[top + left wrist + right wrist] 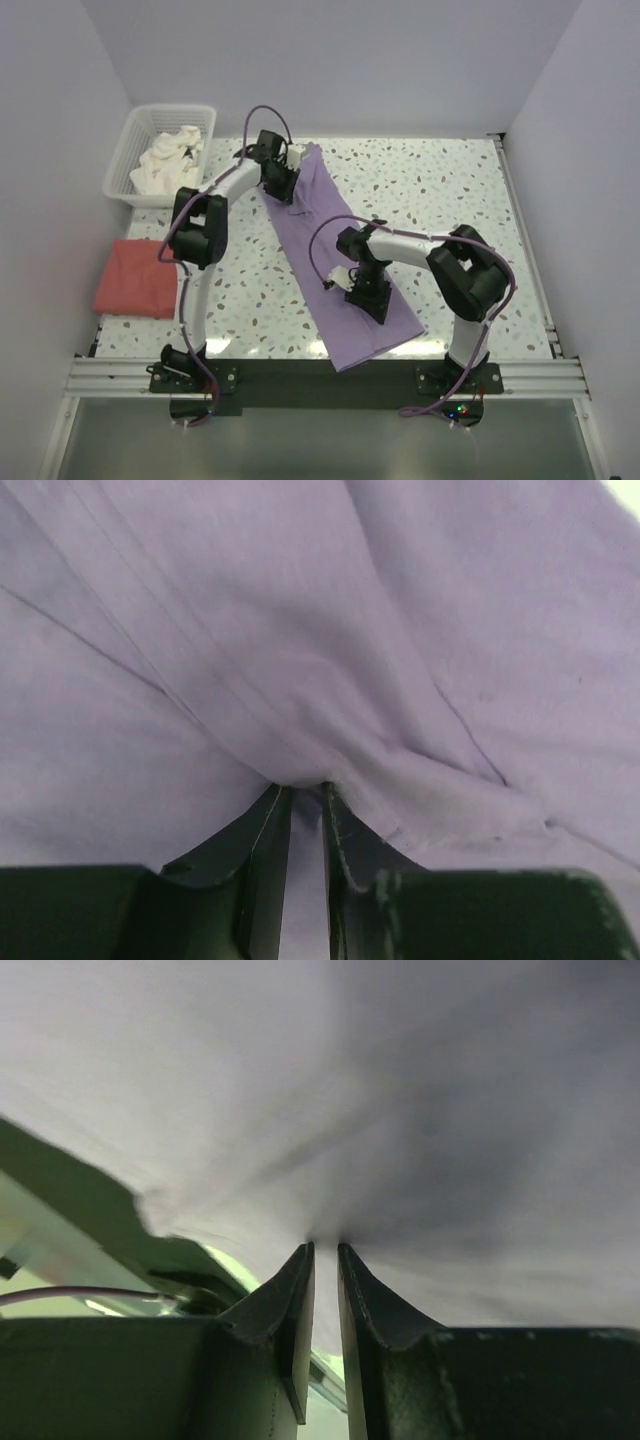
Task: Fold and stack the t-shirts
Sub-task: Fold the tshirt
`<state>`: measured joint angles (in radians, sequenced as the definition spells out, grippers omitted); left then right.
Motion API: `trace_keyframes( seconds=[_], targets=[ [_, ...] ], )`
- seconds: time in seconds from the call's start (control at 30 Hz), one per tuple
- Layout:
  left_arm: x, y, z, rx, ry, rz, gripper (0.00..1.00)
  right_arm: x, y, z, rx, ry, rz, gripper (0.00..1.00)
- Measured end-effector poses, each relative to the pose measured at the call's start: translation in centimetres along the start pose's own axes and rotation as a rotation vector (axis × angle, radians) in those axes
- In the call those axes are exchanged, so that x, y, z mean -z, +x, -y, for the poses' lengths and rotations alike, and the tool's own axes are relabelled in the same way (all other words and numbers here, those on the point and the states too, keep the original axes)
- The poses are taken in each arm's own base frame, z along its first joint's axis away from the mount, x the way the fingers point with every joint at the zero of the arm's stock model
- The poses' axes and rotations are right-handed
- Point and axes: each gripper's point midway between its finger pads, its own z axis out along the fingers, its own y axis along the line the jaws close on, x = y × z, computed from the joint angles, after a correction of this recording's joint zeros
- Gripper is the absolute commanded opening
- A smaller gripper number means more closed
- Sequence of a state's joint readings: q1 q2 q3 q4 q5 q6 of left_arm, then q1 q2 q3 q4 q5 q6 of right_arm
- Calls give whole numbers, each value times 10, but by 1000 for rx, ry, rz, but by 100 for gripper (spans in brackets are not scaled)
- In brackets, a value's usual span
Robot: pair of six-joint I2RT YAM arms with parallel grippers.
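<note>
A purple t-shirt [330, 250] stretches in a long diagonal band from the far middle of the table to the near edge. My left gripper [283, 178] is slightly open at its far end; the left wrist view shows the cloth [330, 660] lying under my fingers [262, 850]. My right gripper [368, 295] is slightly open over the near part of the same shirt; the right wrist view shows the fabric [400, 1110] bunched at my fingertips [300, 1290]. A folded red t-shirt [135, 277] lies at the left edge.
A white basket [135, 135] at the far left holds crumpled white clothes [168, 160]. The speckled table [440, 190] ends at a metal rail [330, 375] along the near edge. Walls close in on both sides.
</note>
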<state>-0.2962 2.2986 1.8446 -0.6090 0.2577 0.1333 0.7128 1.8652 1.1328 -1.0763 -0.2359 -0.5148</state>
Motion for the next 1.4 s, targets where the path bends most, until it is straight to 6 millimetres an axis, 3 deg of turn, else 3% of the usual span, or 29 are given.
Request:
trace_keyframes(
  seconds=[0.13, 0.27, 0.43, 0.53, 0.6, 0.7, 0.93, 1.07, 1.17, 1.4],
  targets=[
    [-20, -31, -1, -29, 19, 44, 24, 3, -23, -33, 48, -89, 49, 27],
    [-40, -69, 6, -75, 61, 137, 27, 24, -56, -53, 79, -159, 159, 28],
    [-47, -84, 22, -113, 112, 200, 31, 55, -78, -52, 56, -188, 299, 27],
    [-46, -90, 26, -119, 127, 242, 34, 76, -82, -34, 4, -170, 387, 25],
    [-39, -91, 26, -109, 132, 255, 36, 84, -79, -11, -30, -115, 415, 22],
    [-16, -105, 20, -101, 122, 300, 40, 80, -68, 10, -46, -41, 385, 20],
    [71, -145, 11, -122, 78, 438, 43, 39, -43, 19, -28, 0, 217, 15],
    [86, -131, 16, -111, 95, 421, 43, 11, -35, 13, -10, -13, 126, 15],
    [74, -103, 20, -87, 119, 357, 43, 2, -39, 0, 12, -31, 101, 15],
    [42, -19, 32, -8, 192, 158, 43, -6, -65, -34, 9, -117, 136, 18]
  ],
)
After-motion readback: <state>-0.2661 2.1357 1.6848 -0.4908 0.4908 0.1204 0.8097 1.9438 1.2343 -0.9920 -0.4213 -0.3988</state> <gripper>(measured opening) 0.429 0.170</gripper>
